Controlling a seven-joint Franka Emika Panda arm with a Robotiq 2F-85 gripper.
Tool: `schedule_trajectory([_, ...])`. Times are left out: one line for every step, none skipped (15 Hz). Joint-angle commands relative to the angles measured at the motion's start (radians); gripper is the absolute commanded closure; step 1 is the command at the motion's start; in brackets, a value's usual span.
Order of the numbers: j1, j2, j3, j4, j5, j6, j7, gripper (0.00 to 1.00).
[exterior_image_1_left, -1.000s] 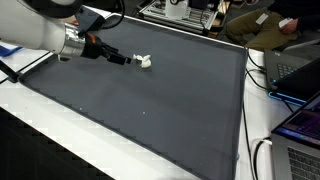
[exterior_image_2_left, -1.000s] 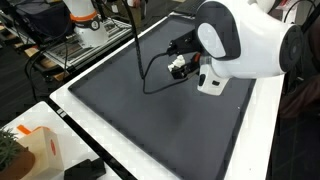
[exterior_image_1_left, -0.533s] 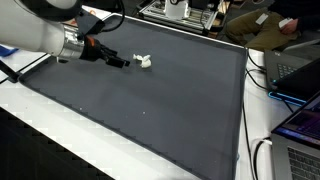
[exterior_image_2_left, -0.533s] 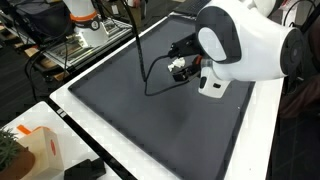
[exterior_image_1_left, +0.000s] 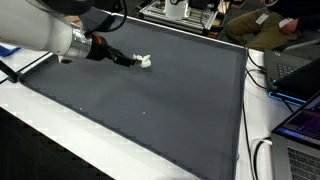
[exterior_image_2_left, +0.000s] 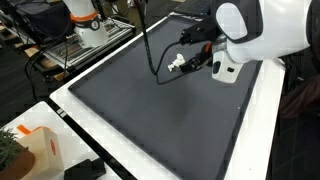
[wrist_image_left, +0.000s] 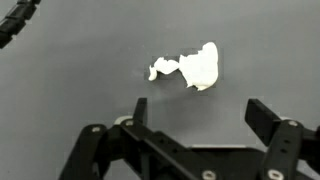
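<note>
Jaws released, empty; white crumpled scrap ahead, long axis across their gap

No words, numbers, labels or signs can be read anywhere, not on the crumpled white scrap just in front of the fingers and not on the dark mat under it.

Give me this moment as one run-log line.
gripper: open, empty | nearest: white crumpled scrap, just ahead of the jaws, not touching | surface: dark grey mat
</note>
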Motion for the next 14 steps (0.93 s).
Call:
schedule_trajectory([0.05, 0.03, -0.009, 0.069, -0.056, -0.057, -0.026, 0.0])
schedule_trajectory([0.065, 0.03, -0.011, 0.074, -0.07, -0.062, -0.03, 0.0])
schedule_trajectory([0.075, 0.03, -0.011, 0.078, -0.083, -0.065, -0.036, 0.0])
schedule_trajectory([0.086, 0.031, -0.012, 0.083, -0.094, -0.062, -0.042, 0.0])
schedule_trajectory([0.095, 0.032, -0.012, 0.087, -0.105, -0.055, -0.049, 0.0])
schedule_trajectory([0.102, 0.032, -0.013, 0.089, -0.116, -0.051, -0.058, 0.0])
schedule_trajectory([0.108, 0.033, -0.014, 0.093, -0.13, -0.042, -0.081, 0.0])
schedule_trajectory([0.113, 0.033, -0.015, 0.094, -0.142, -0.038, -0.101, 0.0])
schedule_trajectory([0.118, 0.033, -0.017, 0.095, -0.155, -0.038, -0.115, 0.0])
schedule_trajectory([0.122, 0.032, -0.017, 0.097, -0.164, -0.034, -0.133, 0.0])
schedule_trajectory([0.126, 0.032, -0.016, 0.1, -0.173, -0.027, -0.152, 0.0])
schedule_trajectory([0.131, 0.032, -0.017, 0.103, -0.182, -0.023, -0.168, 0.0])
schedule_trajectory([0.135, 0.033, -0.017, 0.106, -0.19, -0.018, -0.182, 0.0])
schedule_trajectory([0.139, 0.033, -0.018, 0.109, -0.198, -0.01, -0.196, 0.0])
